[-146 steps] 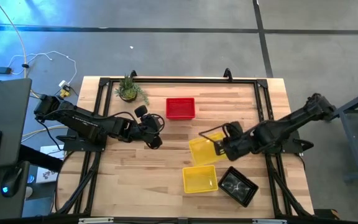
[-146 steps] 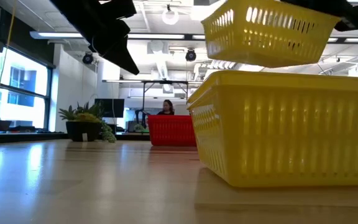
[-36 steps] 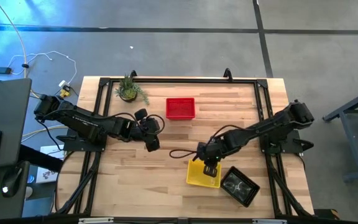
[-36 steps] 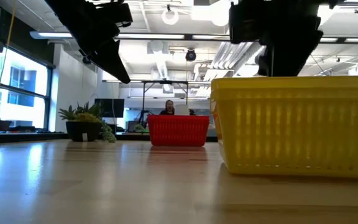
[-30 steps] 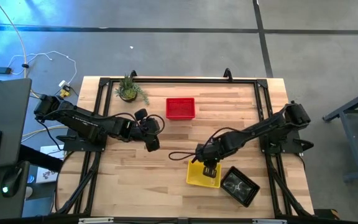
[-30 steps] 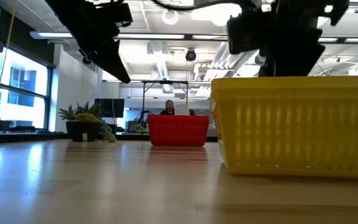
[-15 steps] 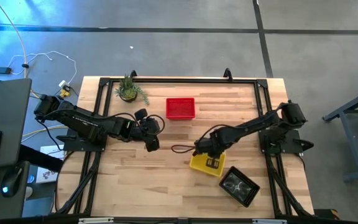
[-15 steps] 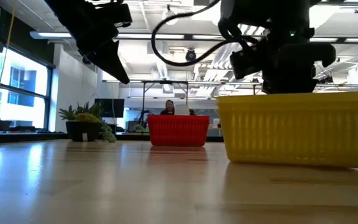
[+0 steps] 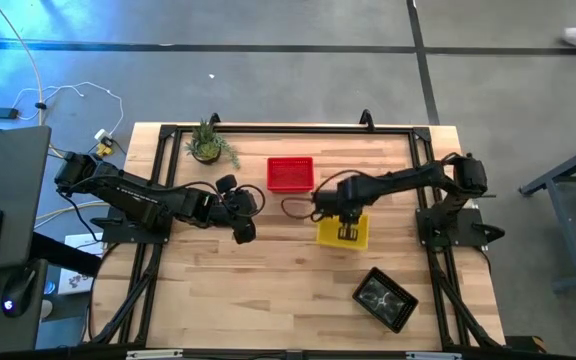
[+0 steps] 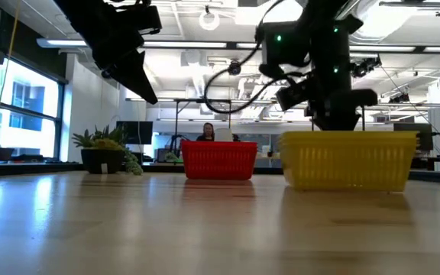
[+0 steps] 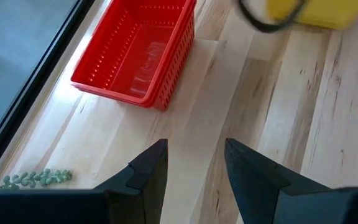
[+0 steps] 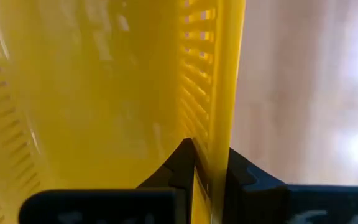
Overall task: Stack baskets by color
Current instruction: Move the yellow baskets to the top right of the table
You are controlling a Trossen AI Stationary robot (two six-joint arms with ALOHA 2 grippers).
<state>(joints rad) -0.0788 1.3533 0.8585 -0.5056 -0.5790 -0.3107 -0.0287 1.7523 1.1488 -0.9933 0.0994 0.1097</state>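
Yellow perforated plastic makes up the rectangular basket at the centre of the high view, a little right of middle, resting on the pale wooden surface. The right gripper reaches into it from the frame's right; the right wrist view shows its two dark fingers pinching one mesh wall of the yellow basket between them. In the low view this basket sits right of centre under the dark arm.

A red perforated plastic basket stands just up and left of the yellow one, apart from it, at upper centre of the high view. A black rectangular mesh basket lies tilted at the lower right, well apart from both.

The left gripper hovers left of centre, its fingers spread with bare wood between them, holding nothing; the red basket lies ahead of it.

A small green potted plant stands at the upper left of the surface. In the low view a person shows far off behind the red basket.
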